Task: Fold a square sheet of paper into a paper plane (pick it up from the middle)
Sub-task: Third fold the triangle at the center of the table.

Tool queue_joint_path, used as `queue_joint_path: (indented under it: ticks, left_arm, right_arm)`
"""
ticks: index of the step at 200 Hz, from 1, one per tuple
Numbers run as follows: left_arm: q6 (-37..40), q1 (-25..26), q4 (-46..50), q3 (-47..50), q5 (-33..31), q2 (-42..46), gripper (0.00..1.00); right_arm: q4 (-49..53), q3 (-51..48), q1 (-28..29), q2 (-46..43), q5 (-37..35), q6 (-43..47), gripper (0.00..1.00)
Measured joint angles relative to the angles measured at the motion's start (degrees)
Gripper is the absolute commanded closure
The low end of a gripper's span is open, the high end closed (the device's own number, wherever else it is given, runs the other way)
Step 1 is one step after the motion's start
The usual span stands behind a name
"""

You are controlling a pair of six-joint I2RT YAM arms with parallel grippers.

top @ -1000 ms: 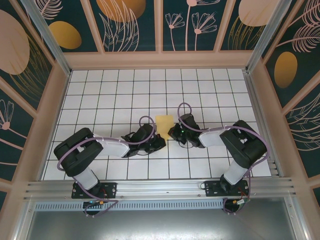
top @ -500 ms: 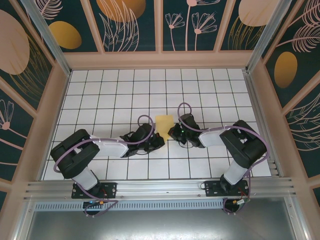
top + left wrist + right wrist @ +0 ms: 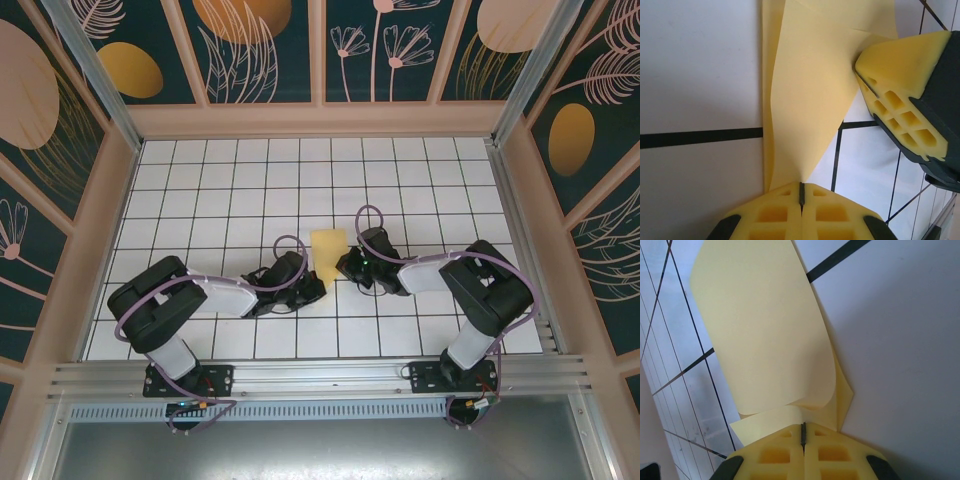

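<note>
**Left pincer (image 3: 801,187) and right pincer (image 3: 803,426): both clamped on the sheet of paper (image 3: 328,250)**

Left pincer: the two yellow foam pads are pressed together with no gap. A pointed corner of the yellow sheet of paper runs into the seam between them.

Right pincer: the pads are likewise pressed together. The near edge of the sheet, in more than one layer, is pinched at the seam.

Position, top view: the two pincers meet near the middle of the desk (image 3: 200,180), a white surface with a dark grid. The left pincer is at the sheet's near left corner. The right pincer is at its right edge. The sheet is folded narrower than a square and extends away from the arm bases.

Sheet condition, left wrist view: the paper rises from the left pincer's pads and twists toward the right pincer's pad, which touches its far right edge.

Sheet condition, right wrist view: the upper layer curls at its near end, just ahead of the pads. The far part lies flat on the desk.
</note>
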State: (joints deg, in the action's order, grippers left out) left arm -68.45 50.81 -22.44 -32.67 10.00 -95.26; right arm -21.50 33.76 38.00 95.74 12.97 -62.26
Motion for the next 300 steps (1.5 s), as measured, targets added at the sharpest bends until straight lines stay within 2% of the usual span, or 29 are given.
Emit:
queue_joint_path:
  ticks: [58,130,192,238,300]
  left_arm:
    - [-1.29,0.0,-4.2,3.37,-0.33,0.98,1.0]
    - [-1.29,0.0,-3.98,3.63,-0.42,1.38,1.0]
    - [-1.27,0.0,-3.89,3.56,-0.42,1.38,1.0]
    - [-0.7,0.0,-1.29,2.32,-0.61,1.7,1.0]
    - [1.55,0.0,4.09,-1.03,-3.45,2.62,1.0]
  right_arm:
    - [-0.09,0.0,-0.7,0.0,1.64,1.99,1.0]
    - [3.43,3.34,-1.66,-4.5,10.03,19.93,0.98]
    - [3.76,2.97,1.38,-2.43,14.1,21.92,0.99]
    - [6.32,4.9,1.38,2.56,14.16,22.95,0.99]
    - [6.82,5.27,1.38,3.04,14.19,22.97,0.99]
